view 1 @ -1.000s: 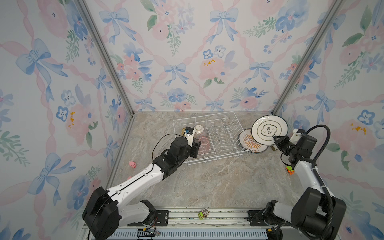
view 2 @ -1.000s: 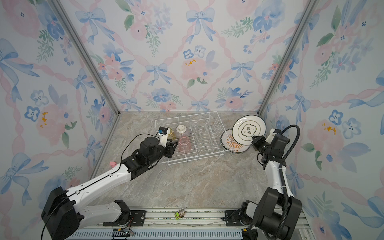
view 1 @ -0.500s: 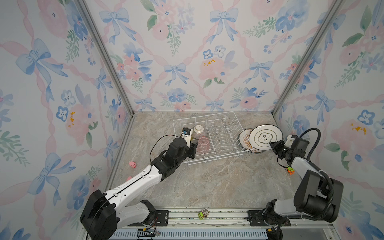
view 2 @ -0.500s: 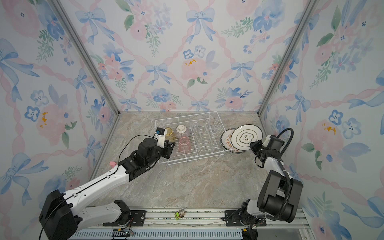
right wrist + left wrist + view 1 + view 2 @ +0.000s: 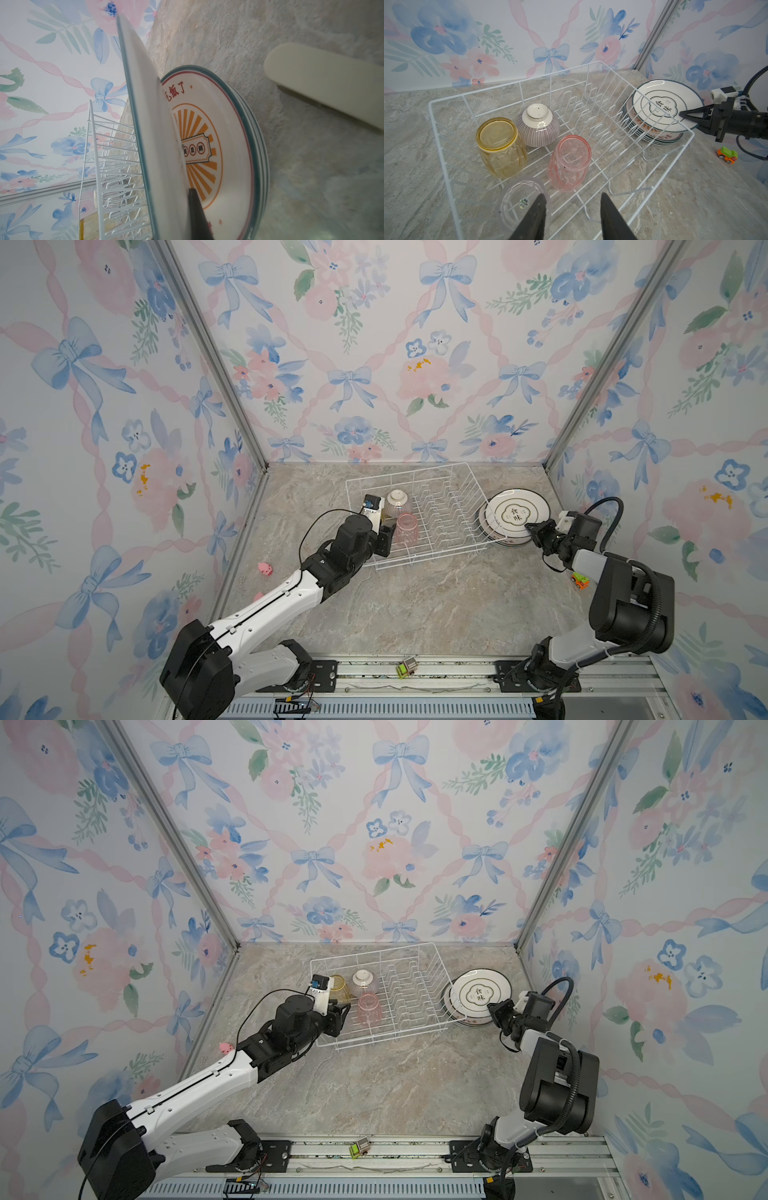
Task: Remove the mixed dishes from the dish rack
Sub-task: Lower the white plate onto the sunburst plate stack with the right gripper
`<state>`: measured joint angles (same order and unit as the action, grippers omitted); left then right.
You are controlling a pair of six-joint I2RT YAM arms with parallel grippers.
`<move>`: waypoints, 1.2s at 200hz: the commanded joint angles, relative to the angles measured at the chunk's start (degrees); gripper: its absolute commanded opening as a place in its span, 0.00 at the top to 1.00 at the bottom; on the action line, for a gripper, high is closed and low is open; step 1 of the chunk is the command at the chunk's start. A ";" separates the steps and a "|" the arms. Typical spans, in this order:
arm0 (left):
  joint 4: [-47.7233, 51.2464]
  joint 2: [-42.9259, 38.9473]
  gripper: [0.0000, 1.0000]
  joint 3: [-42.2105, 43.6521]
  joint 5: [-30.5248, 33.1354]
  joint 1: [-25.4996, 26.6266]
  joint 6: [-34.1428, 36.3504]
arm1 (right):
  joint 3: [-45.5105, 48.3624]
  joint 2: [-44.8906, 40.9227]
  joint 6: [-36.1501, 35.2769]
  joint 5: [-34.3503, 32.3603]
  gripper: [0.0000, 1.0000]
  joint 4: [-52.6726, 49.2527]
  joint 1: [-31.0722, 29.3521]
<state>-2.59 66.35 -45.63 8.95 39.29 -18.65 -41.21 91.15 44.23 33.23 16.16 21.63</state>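
Both top views are bright and evenly lit by soft, diffuse light. Shadows under my arms on the counter point(image 5: 415, 605) are faint. Wide-angle distortion tilts the wall posts point(image 5: 212, 352) outward toward the frame edges. In the left wrist view, small glare spots sit on the ribbed bowl point(image 5: 537, 128), and my left gripper point(image 5: 572, 194) is dark and soft-edged near the lens. In the right wrist view, the plate point(image 5: 145, 124) nearest the lens is out of focus.

Top plate point(image 5: 663, 97): black characters 食味 at centre, legible in both top views.
Plate beneath point(image 5: 226, 116): red 飯了 near rim, the preceding character cut off; three ringed characters on the centre ticket, the last two 菜鮮.
Clear tumbler point(image 5: 508, 199): sticker point(image 5: 524, 202) print illegible.
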 commanded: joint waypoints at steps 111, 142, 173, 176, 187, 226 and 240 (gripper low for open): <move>1.99 -2.57 0.55 0.79 -0.70 -0.57 -0.59 | -2.27 2.88 -0.79 3.37 0.91 -1.72 -1.58; 2.01 -3.03 0.55 0.98 -0.73 -0.61 -0.56 | -3.34 2.03 -3.05 3.17 0.84 -6.17 -1.59; 2.32 -3.50 0.55 1.24 -0.95 -0.70 -0.59 | -4.49 0.38 -6.60 1.38 0.73 -12.39 -1.54; 2.39 -3.50 0.55 1.31 -0.95 -0.70 -0.59 | -4.63 0.20 -6.87 1.24 0.72 -12.93 -1.58; 2.41 -3.74 0.55 1.48 -0.93 -0.70 -0.59 | -4.94 -0.39 -7.96 0.50 0.71 -14.68 -1.57; 2.74 -4.53 0.55 1.94 -0.99 -0.88 -0.59 | -5.84 -1.90 -11.08 -1.21 0.59 -19.03 -1.58; 3.05 -4.80 0.55 2.03 -1.00 -1.04 -0.59 | -6.26 -2.44 -12.23 -1.77 0.54 -20.85 -1.57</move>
<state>-0.01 63.05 -44.69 8.54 38.89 -18.65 -45.28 91.00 35.48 32.88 0.12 20.51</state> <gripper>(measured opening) 0.450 0.431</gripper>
